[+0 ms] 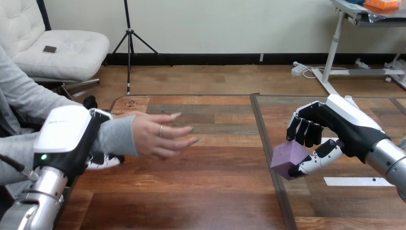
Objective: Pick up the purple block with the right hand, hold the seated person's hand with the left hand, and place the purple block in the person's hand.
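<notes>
right hand (pixel 335 127) clamped on purple block (pixel 288 159); person's hand (pixel 158 136) well off to its left, above bench (pixel 206 201); left hand (pixel 67 136) wrapped round person's wrist (pixel 117 135)

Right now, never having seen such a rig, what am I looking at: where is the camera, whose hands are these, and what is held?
The camera sits on a humanoid robot's head, looking down over a wooden table. The two machine arms entering at the lower corners are the robot's own. Its right hand pinches a purple block between fingers and thumb. Its left hand is curled round the wrist of the person's hand, which reaches in from the left, open and holding nothing. A strip of white tape lies on the table near the right hand.
</notes>
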Action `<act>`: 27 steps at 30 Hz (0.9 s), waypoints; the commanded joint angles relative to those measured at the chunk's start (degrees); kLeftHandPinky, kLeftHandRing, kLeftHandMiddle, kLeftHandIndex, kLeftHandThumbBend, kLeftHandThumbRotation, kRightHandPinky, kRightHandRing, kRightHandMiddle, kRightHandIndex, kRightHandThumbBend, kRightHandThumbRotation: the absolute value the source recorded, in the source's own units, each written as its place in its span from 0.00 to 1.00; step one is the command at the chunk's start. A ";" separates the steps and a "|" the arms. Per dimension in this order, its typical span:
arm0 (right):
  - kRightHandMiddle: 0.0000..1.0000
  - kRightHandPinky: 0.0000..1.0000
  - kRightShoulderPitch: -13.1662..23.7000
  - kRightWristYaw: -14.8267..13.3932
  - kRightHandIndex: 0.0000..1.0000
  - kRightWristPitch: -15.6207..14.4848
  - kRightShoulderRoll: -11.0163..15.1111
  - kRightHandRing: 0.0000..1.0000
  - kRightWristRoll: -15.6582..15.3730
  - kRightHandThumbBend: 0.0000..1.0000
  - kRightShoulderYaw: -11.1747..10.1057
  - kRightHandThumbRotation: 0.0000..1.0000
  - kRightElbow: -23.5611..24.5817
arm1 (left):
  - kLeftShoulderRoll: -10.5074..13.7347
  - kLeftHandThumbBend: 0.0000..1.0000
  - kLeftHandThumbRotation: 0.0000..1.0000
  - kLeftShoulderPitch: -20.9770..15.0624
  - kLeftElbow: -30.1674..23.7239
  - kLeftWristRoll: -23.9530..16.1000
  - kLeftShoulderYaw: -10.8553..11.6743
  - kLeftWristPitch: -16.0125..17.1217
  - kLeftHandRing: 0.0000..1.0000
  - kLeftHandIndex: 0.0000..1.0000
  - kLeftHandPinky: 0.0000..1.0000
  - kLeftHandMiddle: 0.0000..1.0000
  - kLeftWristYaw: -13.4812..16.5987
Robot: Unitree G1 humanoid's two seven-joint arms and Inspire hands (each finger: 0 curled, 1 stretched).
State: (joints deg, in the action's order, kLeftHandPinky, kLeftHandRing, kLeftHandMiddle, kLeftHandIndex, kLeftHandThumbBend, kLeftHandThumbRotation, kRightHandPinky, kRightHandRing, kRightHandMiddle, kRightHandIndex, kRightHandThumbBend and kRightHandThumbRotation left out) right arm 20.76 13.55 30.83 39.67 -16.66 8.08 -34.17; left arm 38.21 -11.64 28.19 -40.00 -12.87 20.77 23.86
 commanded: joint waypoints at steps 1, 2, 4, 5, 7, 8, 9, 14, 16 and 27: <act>0.39 0.33 4.50 -1.76 0.40 0.09 -1.44 0.35 -0.07 0.91 -1.45 0.00 0.59 | -1.17 0.81 0.00 -2.68 -6.12 0.85 1.75 -0.08 0.25 0.30 0.19 0.29 -0.13; 0.39 0.33 4.56 -1.74 0.40 -0.08 -1.64 0.35 -0.08 0.91 -1.39 0.00 0.67 | -1.28 0.81 0.00 -2.78 -6.17 0.76 1.74 0.20 0.25 0.30 0.19 0.29 0.05; 0.39 0.33 4.63 -1.72 0.40 -0.22 -1.85 0.36 -0.10 0.90 -1.32 0.00 0.75 | -1.40 0.81 0.00 -2.87 -6.20 0.65 1.78 0.52 0.25 0.30 0.19 0.29 0.25; 0.39 0.33 4.65 -1.73 0.40 -0.35 -2.01 0.36 -0.13 0.90 -1.26 0.00 0.89 | -1.52 0.81 0.00 -2.92 -6.41 0.76 1.82 0.56 0.25 0.30 0.19 0.29 0.07; 0.40 0.33 4.68 -1.76 0.40 -0.51 -2.18 0.36 -0.20 0.90 -1.19 0.00 1.05 | -1.66 0.81 0.00 -2.93 -6.67 0.92 1.90 0.53 0.25 0.30 0.19 0.30 -0.24; 0.40 0.34 4.67 -1.91 0.40 -0.79 -2.36 0.36 -0.36 0.90 -1.13 0.00 1.25 | -1.85 0.80 0.00 -2.90 -7.07 1.25 2.00 0.32 0.25 0.31 0.19 0.30 -0.79; 0.40 0.34 4.66 -2.02 0.40 -0.98 -2.47 0.36 -0.49 0.89 -1.10 0.00 1.38 | -1.98 0.80 0.00 -2.86 -7.34 1.47 2.09 0.16 0.25 0.31 0.19 0.30 -1.18; 0.40 0.34 4.53 -3.02 0.41 -2.19 -3.18 0.36 -1.59 0.89 -1.00 0.00 2.47 | -2.53 0.78 0.00 -3.01 -7.75 1.62 2.25 0.38 0.25 0.31 0.19 0.30 -1.30; 0.40 0.34 4.55 -3.23 0.41 -2.26 -3.44 0.36 -1.89 0.89 -1.02 0.00 2.62 | -2.68 0.78 0.00 -3.08 -7.73 1.57 2.26 0.55 0.25 0.31 0.19 0.30 -1.14; 0.41 0.35 5.18 -3.31 0.41 -4.06 -5.11 0.38 -2.89 0.88 -0.67 0.00 3.60 | -3.78 0.79 0.00 -4.11 -7.22 0.96 1.80 0.65 0.24 0.30 0.18 0.29 -1.15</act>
State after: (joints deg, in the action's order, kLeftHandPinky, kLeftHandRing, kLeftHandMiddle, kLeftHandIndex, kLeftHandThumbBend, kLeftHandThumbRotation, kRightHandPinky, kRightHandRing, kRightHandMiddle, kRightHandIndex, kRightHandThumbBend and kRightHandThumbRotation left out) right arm 20.81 11.49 27.12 35.91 -19.38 8.12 -33.89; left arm 35.36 -11.59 24.77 -39.36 -12.21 20.33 21.86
